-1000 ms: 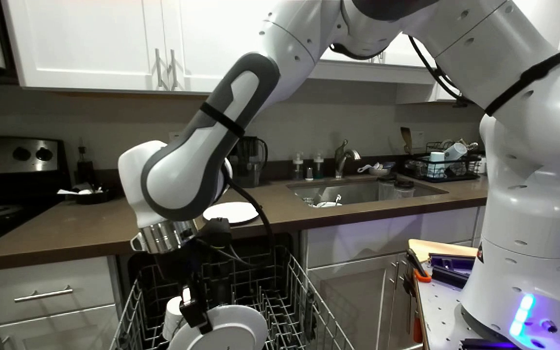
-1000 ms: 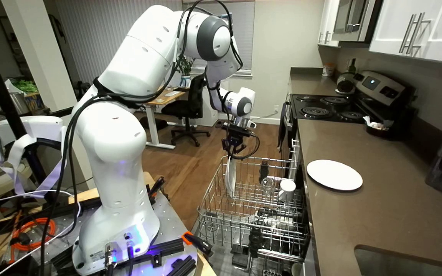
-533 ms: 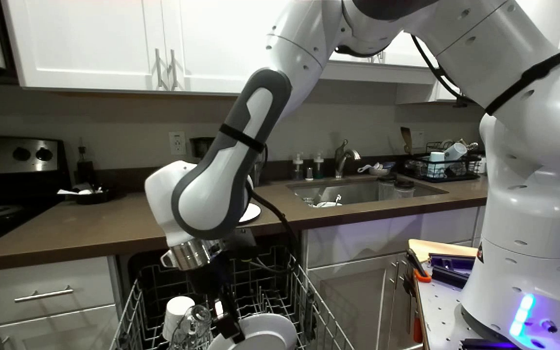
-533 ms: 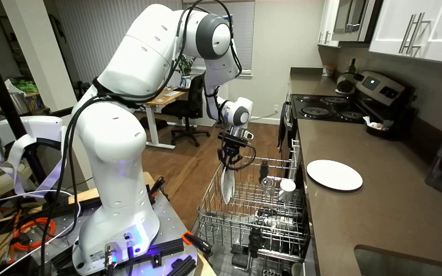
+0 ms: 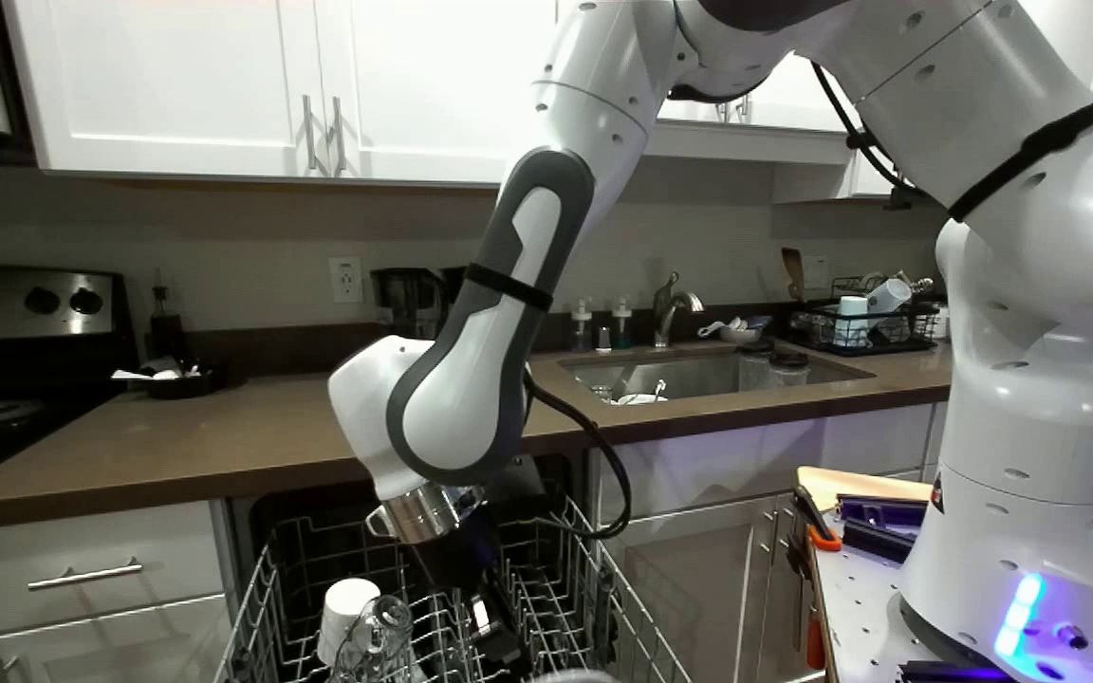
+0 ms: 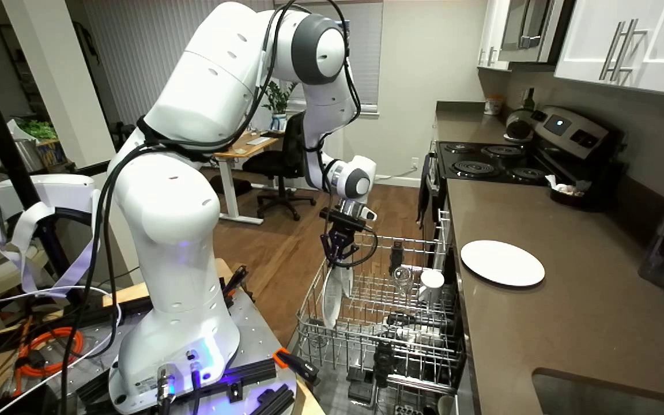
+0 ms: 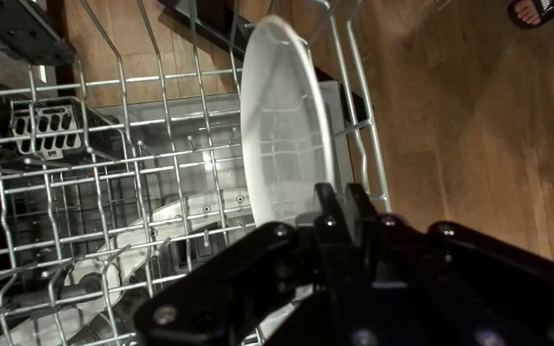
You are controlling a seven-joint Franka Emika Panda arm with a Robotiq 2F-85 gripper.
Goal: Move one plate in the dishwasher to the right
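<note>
Closest to us in the wrist view is the hand (image 7: 340,194), drawn narrow, with the rim of a white plate (image 7: 282,115) pinched in it. The white plate stands roughly on edge inside the dishwasher (image 6: 378,329), beside the wall of its wire rack (image 7: 369,122) that lies farthest from the bench; we cannot tell whether its lower rim touches the wires. Just behind it, in an exterior view, we see a narrow pale shape (image 6: 347,281), too small for us to name.

Toward the front edge of the bench (image 6: 545,328), the rack holds a clear glass (image 6: 403,276) and then a white cup (image 6: 431,279), both well apart from the plate. Beyond the rack's outer wall we see wooden floor (image 7: 440,168) and a sandalled foot (image 7: 529,12).

On the bench, near its front edge, a second plate (image 6: 502,263) lies flat. Farther along, a metal sink (image 5: 689,372) is set into the bench. Along the back edge we find a dark pitcher (image 5: 406,299), soap bottles (image 5: 582,327), a faucet (image 5: 670,308) and, past the sink, a black dish rack (image 5: 874,341) with cups. Near the back corner by the stove (image 6: 496,163) sits a small black dish (image 5: 181,384). White cabinets (image 5: 176,85) hang above the bench.
</note>
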